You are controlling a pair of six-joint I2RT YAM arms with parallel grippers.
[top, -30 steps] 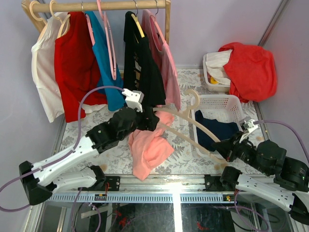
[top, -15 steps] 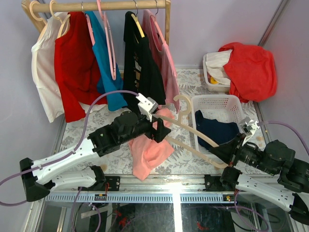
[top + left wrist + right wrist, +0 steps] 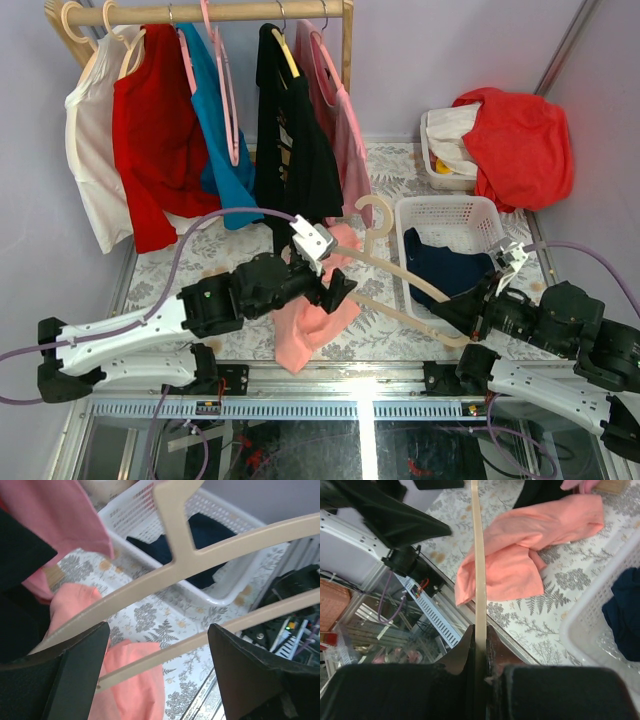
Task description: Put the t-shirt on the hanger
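The salmon t-shirt [image 3: 308, 330] lies crumpled on the table near the front rail, partly under my left arm. The cream hanger [image 3: 385, 263] hangs in the air just right of it, hook up towards the rack. My right gripper [image 3: 468, 320] is shut on the hanger's right end; in the right wrist view the hanger [image 3: 477, 570] stands edge-on between the jaws [image 3: 479, 636], with the t-shirt [image 3: 530, 545] beyond. My left gripper [image 3: 336, 290] is open at the hanger's left end, above the t-shirt [image 3: 130, 690]. The hanger's lower bar [image 3: 200, 641] crosses the gap between its fingers [image 3: 157, 630].
A white basket [image 3: 450, 206] holding dark blue cloth [image 3: 445, 272] stands right of the hanger. A wooden rack [image 3: 220, 12] with several hung clothes fills the back left. A tub draped with a red shirt [image 3: 518, 140] sits at the back right.
My left gripper has moved right and towards the front edge, to the hanger's left end. The hanger has swung a little to the left. The t-shirt lies where it was.
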